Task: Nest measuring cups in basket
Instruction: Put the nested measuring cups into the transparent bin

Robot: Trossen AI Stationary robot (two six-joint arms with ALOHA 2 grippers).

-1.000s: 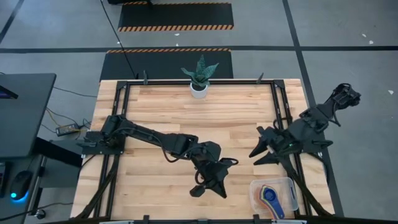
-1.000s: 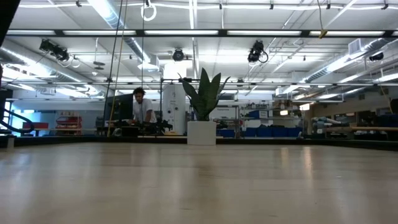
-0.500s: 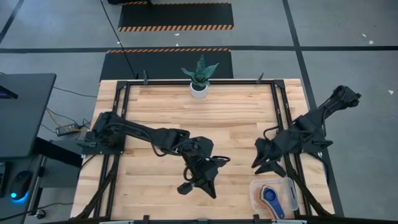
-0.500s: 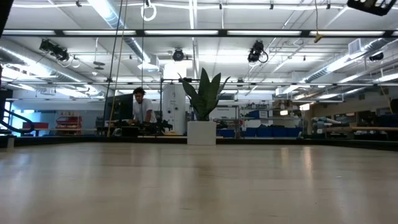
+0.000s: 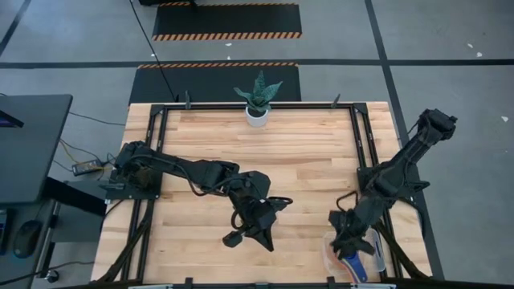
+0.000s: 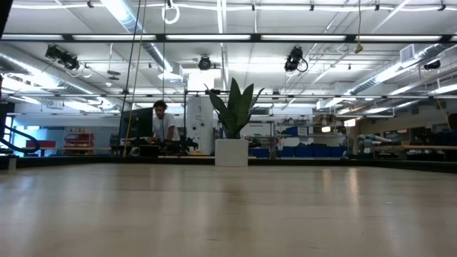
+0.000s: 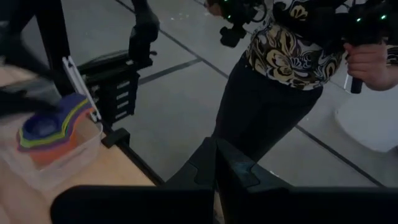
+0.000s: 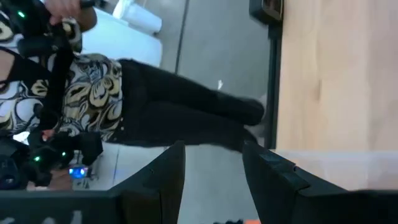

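The measuring cups (image 7: 46,127) are thin moulded plastic, so I judge them light, stiff and somewhat slick, unlikely to break but easy to flick aside or tip if nudged off-centre. The best hold is probably across a flat handle or over a rim wall, where two fingers can pinch a thin edge. They sit stacked one inside another, a navy bowl on top with yellow, green, purple-looking and orange rims fanned beneath it. The stack stands in the basket (image 5: 372,236), a clear rounded bin at the bench's (image 5: 241,144) near right corner; in the high view only a blue cup and part of the clear wall show. The right end effector (image 5: 347,241) hangs directly over the basket, the stack just beneath and slightly beyond its tips. Its fingers (image 8: 163,174) stand partly apart with nothing visibly between them, though the pictures do not show this for sure. The left end effector (image 5: 250,235) is well apart from the basket, out over bare wood, its fingers (image 7: 236,174) pressed together and empty. A person (image 7: 280,93) stands just off the bench edge beyond the basket.
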